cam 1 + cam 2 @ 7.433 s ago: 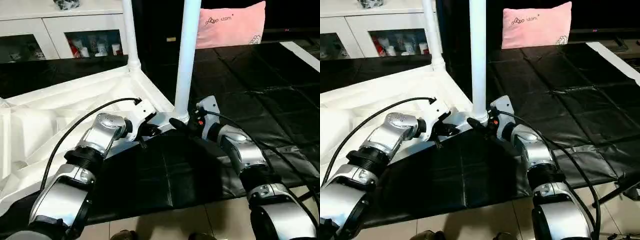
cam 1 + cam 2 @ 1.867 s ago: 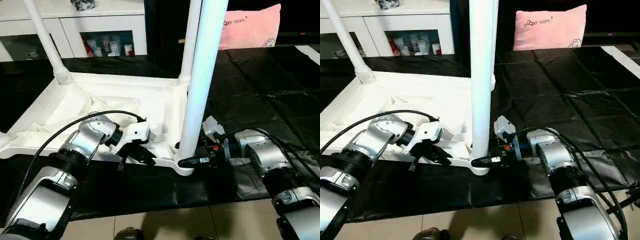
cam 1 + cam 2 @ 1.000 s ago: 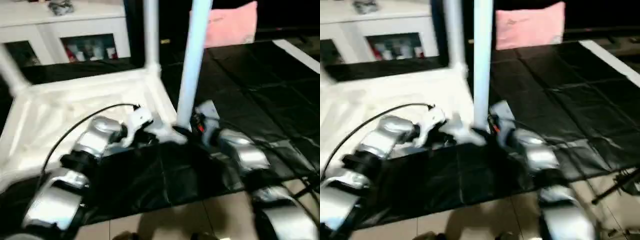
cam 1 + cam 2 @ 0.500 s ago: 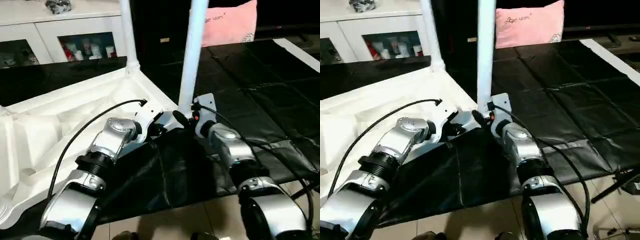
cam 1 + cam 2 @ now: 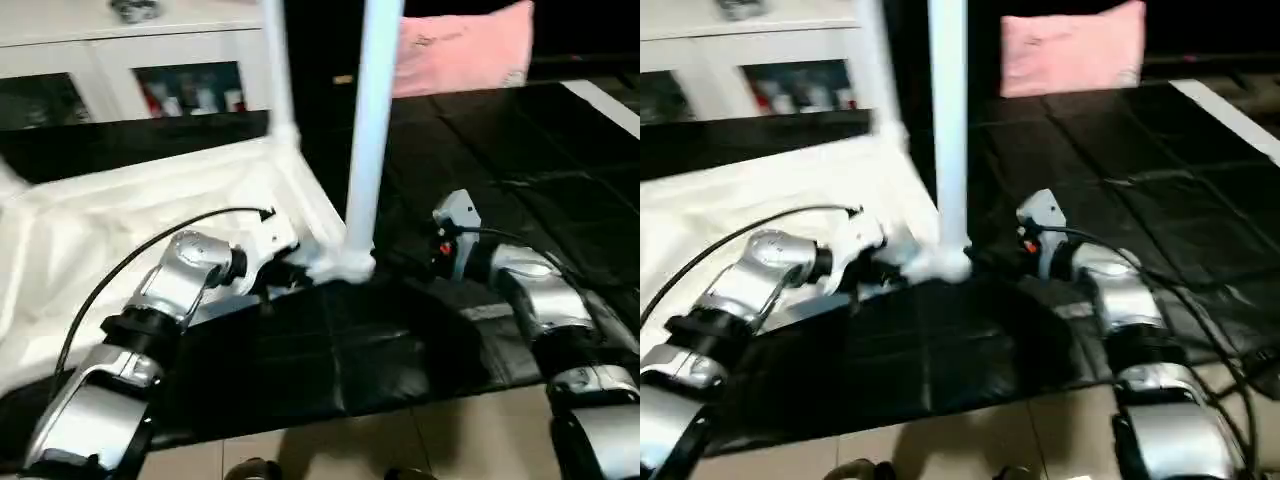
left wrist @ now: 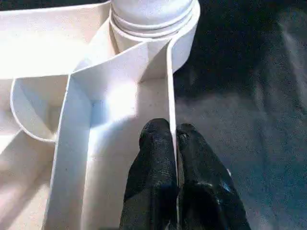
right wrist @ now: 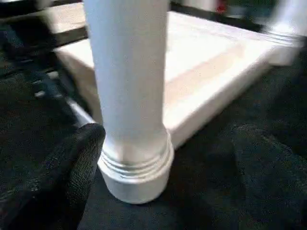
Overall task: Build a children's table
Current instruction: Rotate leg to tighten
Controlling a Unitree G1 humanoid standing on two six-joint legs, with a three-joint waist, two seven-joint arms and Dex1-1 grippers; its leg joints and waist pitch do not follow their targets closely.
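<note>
Left pincer pinches the tabletop rim beside the near leg; right pincer, one finger showing, can't tell. A tug could tip the leg.

Silver ribbed forearms, black cable looping over left arm, white wrist housings, black-fingered left pincer

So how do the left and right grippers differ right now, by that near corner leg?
The left gripper is shut, its fingers pinching the thin rim wall of the tabletop; the right gripper holds nothing, with one finger showing beside the base of the near leg. The left reaches in from the tabletop side; the right sits out over the black mat. Both are low at the same corner socket.
</note>
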